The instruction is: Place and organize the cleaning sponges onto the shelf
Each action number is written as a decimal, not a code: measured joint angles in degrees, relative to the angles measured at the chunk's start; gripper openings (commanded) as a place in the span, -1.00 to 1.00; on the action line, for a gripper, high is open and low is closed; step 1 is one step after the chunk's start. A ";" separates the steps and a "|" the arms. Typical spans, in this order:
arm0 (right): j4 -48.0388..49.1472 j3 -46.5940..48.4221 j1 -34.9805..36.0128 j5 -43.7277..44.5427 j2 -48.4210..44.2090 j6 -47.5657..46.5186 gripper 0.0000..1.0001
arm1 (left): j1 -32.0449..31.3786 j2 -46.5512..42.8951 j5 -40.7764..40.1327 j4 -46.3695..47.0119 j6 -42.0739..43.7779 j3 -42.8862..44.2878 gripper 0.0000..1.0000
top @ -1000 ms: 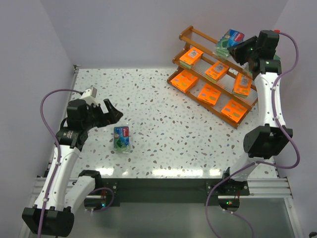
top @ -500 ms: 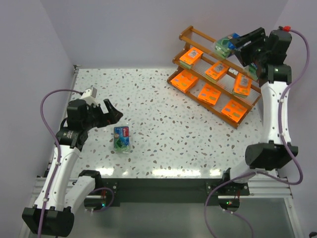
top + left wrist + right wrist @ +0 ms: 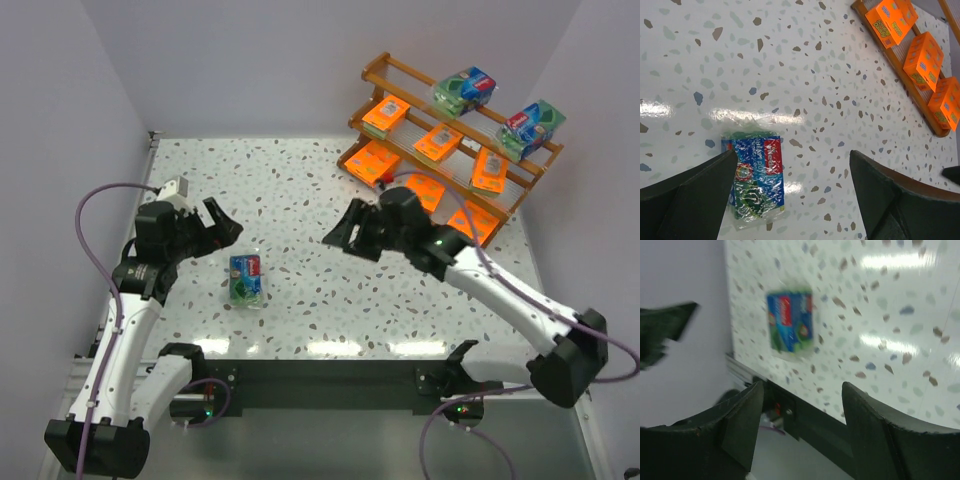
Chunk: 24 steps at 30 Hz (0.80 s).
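Robot lab test cell. Speckled table (image 3: 300, 180) boxed in by bare lilac walls (image 3: 250, 60) on three sides. Left arm (image 3: 122, 328) and right arm (image 3: 500, 292), white, bolted to a dark rail (image 3: 340, 378) at the near edge. Purple cables (image 3: 82, 215) loop free. Small wooden shelf (image 3: 371, 72) of packaged stock at the far right corner.

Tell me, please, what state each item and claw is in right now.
Left claw: open, holding nothing.
Right claw: open, holding nothing.
Loose green-and-blue pack: lying on the table, not shelved.
Two green-and-blue packs: on the shelf's top tier.
Orange packs: six, on the two lower tiers.
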 measured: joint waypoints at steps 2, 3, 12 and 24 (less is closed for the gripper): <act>1.79 -4.15 5.81 2.03 5.27 1.51 0.35 | 0.00 -0.35 -0.79 -0.20 -0.59 0.00 1.00; 2.64 -5.35 8.74 2.78 8.57 2.23 0.35 | 0.00 -0.63 -1.16 -0.35 -0.92 0.00 1.00; 15.30 -0.24 21.44 4.07 29.44 7.37 0.35 | 0.04 -5.51 -3.43 -3.39 -2.80 0.00 1.00; 23.12 4.70 21.97 3.30 41.29 15.82 0.22 | 0.04 -8.44 -5.77 -7.89 -2.73 0.00 1.00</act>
